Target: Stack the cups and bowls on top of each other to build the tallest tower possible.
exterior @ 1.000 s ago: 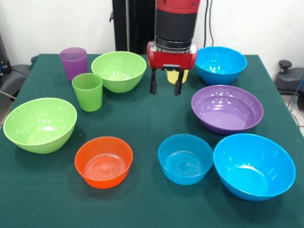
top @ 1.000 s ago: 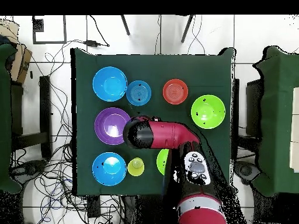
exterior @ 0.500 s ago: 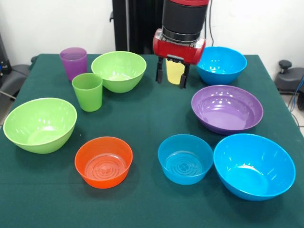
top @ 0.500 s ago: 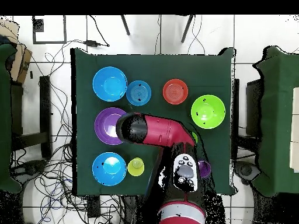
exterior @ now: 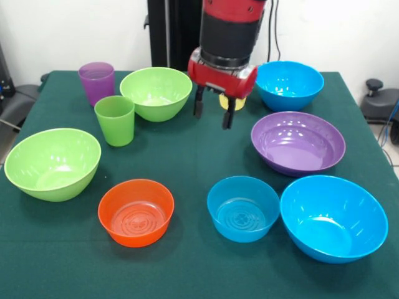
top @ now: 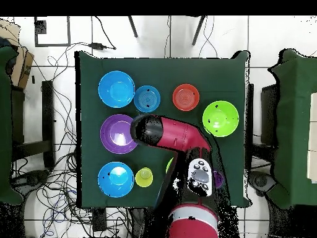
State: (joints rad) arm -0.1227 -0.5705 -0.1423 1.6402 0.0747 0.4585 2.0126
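My gripper (exterior: 213, 114) hangs open and empty over the table's far middle, jaws apart and pointing down. The yellow cup (exterior: 237, 101) stands just behind it, mostly hidden; it shows whole in the overhead view (top: 144, 177). The purple cup (exterior: 96, 81) and the green cup (exterior: 115, 119) stand upright at the far left. A lime bowl (exterior: 156, 92) sits beside them and another lime bowl (exterior: 52, 163) at the left edge. The orange bowl (exterior: 136, 212), the small blue bowl (exterior: 243, 207) and a big blue bowl (exterior: 333, 217) line the near side. Nothing is stacked.
The wide purple bowl (exterior: 298, 142) sits at the right, with another blue bowl (exterior: 290, 84) behind it. In the overhead view my red arm (top: 167, 133) reaches over the table's middle and hides the gripper. Cables lie on the floor around the table.
The gripper has barely moved from its spot just in front of the yellow cup. It stays open. The cups and bowls have not moved.
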